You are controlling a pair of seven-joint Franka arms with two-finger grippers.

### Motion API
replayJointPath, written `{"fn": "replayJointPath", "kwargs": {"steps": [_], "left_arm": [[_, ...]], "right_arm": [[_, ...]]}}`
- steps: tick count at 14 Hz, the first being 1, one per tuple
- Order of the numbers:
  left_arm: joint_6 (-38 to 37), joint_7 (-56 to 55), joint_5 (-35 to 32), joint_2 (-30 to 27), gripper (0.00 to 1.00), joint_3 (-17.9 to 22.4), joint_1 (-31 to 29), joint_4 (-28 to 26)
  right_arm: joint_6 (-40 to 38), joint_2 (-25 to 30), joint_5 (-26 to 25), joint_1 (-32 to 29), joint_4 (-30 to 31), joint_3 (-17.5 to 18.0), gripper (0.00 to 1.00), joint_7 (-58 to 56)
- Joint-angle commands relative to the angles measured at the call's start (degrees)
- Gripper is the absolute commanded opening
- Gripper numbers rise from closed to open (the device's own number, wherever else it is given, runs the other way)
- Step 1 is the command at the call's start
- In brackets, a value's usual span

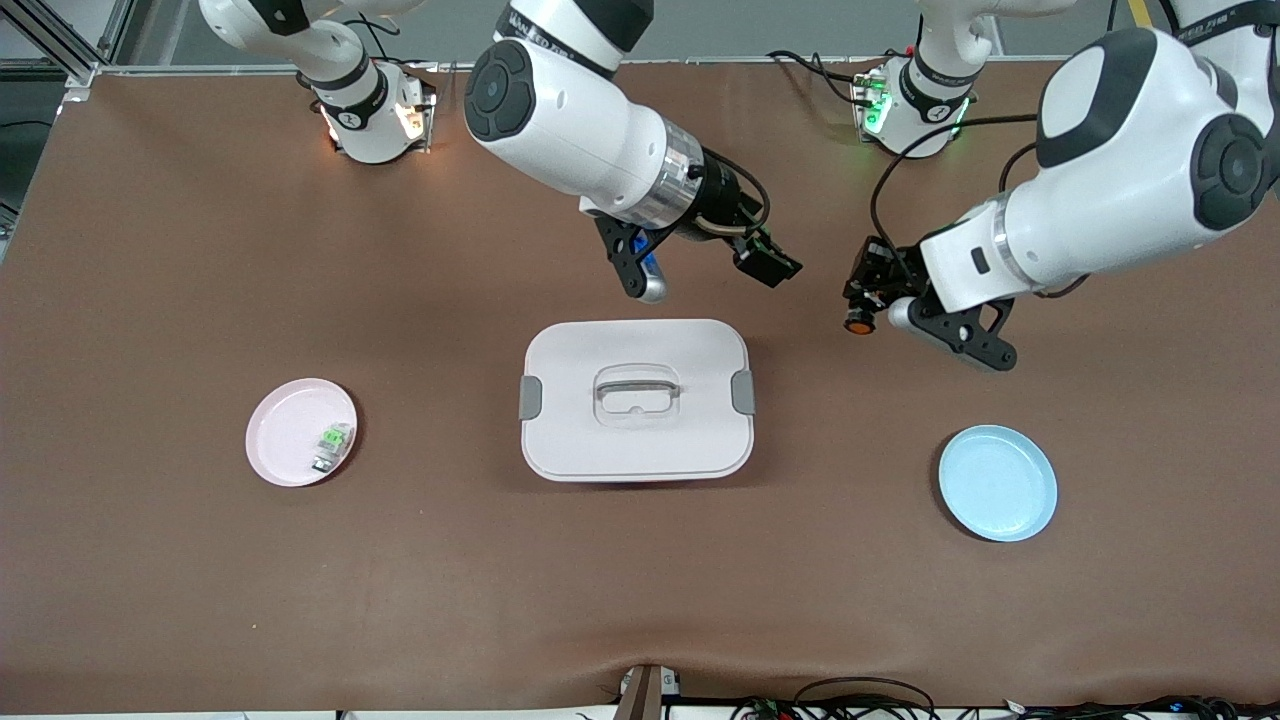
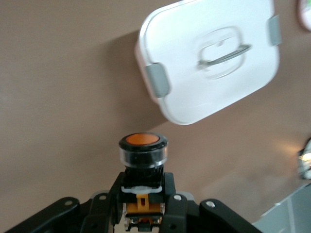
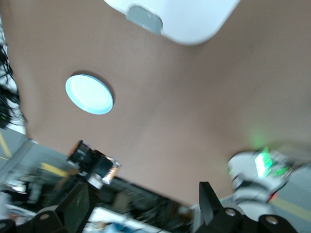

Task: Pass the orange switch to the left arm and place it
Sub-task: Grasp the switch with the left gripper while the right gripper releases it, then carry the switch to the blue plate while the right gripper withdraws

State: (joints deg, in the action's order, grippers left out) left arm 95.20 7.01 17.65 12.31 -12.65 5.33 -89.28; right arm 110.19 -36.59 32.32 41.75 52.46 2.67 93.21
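The left gripper hung over bare brown table beside the box's left-arm end, its black fingers clamped on the orange switch. The switch was a stubby black cylinder with a clear collar and a flat, glossy round orange cap, the cap jutting past the fingertips.

The right gripper was over the table just above the box's edge nearest the robots' bases, its two fingers spread wide with nothing between them.

The box was smooth white plastic, a rounded rectangle with grey side latches and a recessed lid handle, shut. A pink round plate toward the right arm's end held a small green-and-silver switch. A pale blue round plate lay toward the left arm's end.
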Motion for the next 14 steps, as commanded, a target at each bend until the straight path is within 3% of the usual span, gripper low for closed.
{"fn": "replayJointPath", "kwargs": {"steps": [1, 2, 4, 9, 14], "left_arm": [[-0.89, 5.63, -3.93, 1.66, 0.0, -0.1, -1.46, 0.25], [-0.89, 6.96, -5.24, 2.63, 0.0, -0.01, -1.55, 0.42], [-0.8, 10.2, -9.98, 3.33, 0.0, -0.01, -1.55, 0.34], [-0.45, 23.2, -18.68, 6.06, 0.0, 0.08, -3.57, 0.25], [4.63, 35.86, -25.47, 8.0, 0.0, 0.08, -6.73, -1.94]], "right_arm": [[-8.9, 3.01, -1.99, -2.62, 0.1, -0.12, 1.0, -15.19], [-11.72, 4.24, -3.39, -3.85, 0.19, -0.47, 1.0, -19.86], [-17.34, 6.44, -12.24, -4.65, 0.28, -0.82, 1.0, -32.15], [-29.93, 8.64, -14.12, -14.83, 0.28, -1.0, 1.0, -58.36], [-35.65, 9.7, -23.77, -21.78, 0.28, -0.91, 1.0, -77.35]]}}
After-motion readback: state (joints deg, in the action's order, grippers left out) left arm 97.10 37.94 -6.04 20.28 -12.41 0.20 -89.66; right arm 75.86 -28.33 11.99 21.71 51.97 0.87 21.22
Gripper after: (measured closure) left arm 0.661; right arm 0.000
